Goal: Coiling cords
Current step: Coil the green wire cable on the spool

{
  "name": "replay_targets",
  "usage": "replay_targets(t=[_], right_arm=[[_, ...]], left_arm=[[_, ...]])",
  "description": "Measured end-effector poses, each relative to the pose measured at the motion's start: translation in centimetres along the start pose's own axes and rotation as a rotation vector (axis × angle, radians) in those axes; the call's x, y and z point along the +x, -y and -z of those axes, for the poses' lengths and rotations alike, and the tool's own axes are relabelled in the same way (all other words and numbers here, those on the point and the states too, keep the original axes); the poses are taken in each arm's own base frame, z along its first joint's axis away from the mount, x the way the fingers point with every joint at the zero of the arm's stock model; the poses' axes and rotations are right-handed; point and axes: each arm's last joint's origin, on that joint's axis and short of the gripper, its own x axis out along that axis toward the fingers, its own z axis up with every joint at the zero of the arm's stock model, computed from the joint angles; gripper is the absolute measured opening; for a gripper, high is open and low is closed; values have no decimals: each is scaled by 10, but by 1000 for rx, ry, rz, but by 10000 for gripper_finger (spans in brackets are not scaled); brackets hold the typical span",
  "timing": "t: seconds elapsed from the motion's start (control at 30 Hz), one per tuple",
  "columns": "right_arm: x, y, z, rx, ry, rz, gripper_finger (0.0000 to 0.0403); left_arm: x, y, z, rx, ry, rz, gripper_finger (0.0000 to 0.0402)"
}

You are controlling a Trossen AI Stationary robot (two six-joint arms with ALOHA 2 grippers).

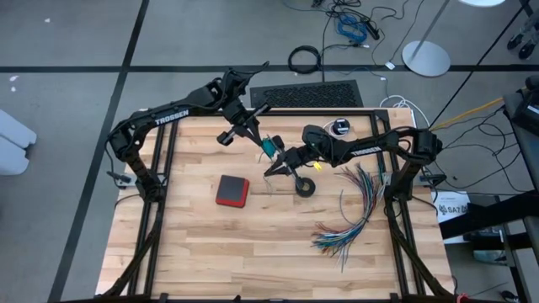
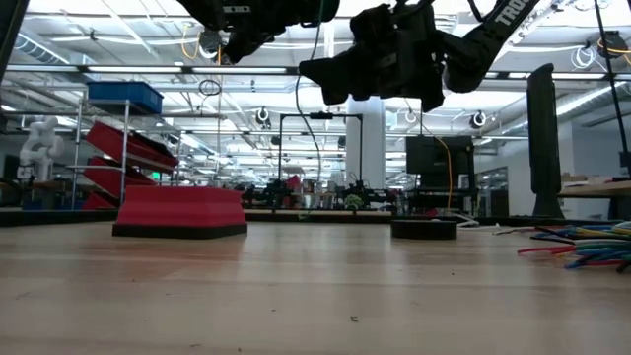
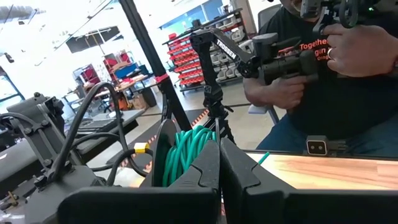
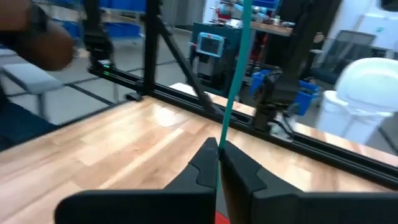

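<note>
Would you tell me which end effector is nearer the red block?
Right. The right end effector is just beyond the red block's corner; the left end effector sits farther back.

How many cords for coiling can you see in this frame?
2: the teal-green cord, coiled in the left gripper and pinched by the right gripper; the white cord lies at the table's far right edge.

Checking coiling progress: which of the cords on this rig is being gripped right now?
The teal-green cord: left gripper holds its coil, right gripper pinches its strand. The multicoloured wires lie untouched.
</note>
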Motion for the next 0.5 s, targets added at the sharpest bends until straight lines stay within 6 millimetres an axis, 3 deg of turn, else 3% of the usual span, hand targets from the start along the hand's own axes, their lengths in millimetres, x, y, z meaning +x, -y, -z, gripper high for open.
replay_targets(t=[0.2,0.5], right_arm=[[-5,7,2,-16,-13,50,1],[-27,38,-12,-8,5,144,0]], left_arm=[[4,0,0,2,7,12,0],[26,4,2,-39,32,68,0]])
